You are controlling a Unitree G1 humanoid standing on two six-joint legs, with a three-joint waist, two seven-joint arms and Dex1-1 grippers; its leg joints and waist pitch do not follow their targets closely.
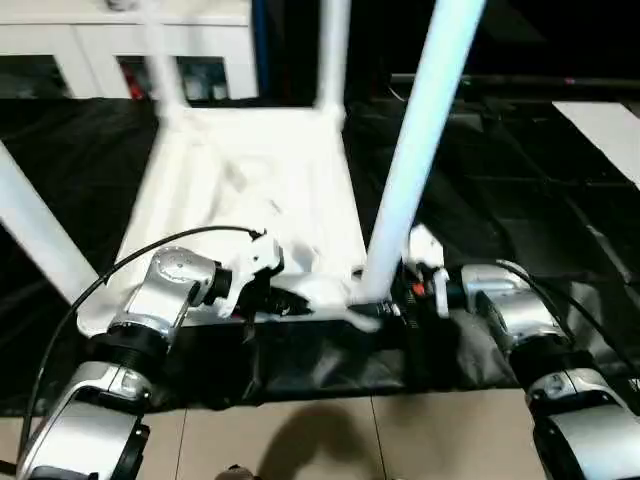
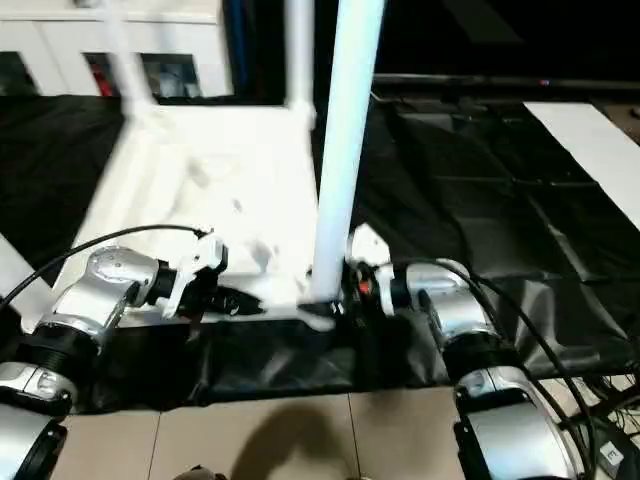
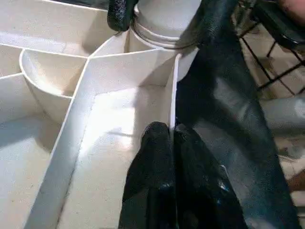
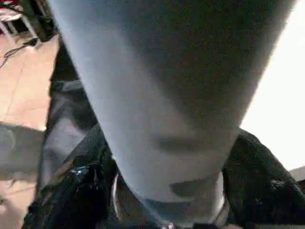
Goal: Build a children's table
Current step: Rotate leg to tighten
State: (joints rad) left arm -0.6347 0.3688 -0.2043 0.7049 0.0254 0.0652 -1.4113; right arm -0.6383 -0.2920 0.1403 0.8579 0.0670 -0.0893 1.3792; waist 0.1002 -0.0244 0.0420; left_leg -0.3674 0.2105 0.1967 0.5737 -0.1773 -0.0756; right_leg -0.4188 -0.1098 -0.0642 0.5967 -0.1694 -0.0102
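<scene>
A black cloth (image 1: pixel 90 170) covers the work surface, with pale floor tiles (image 1: pixel 330 440) along its near edge, a white cabinet (image 1: pixel 120 50) with glass doors at the far side and a flat white board (image 1: pixel 610 130) lying at the far right. The white plastic tabletop (image 1: pixel 250 200) lies upside down on the cloth, ribbed underside up, its long axis running away from the robot. Four white tubular legs stand up from its corner sockets; the near right leg (image 1: pixel 420 150) rises almost upright, leaning slightly to the right. The left gripper (image 3: pixel 170 140) is clenched on the thin rim at the tabletop's near edge, one finger on each side. The right gripper (image 2: pixel 345 285) sits at the base of the near right leg with its black fingers (image 4: pixel 71 200) spread on either side of the tube.
</scene>
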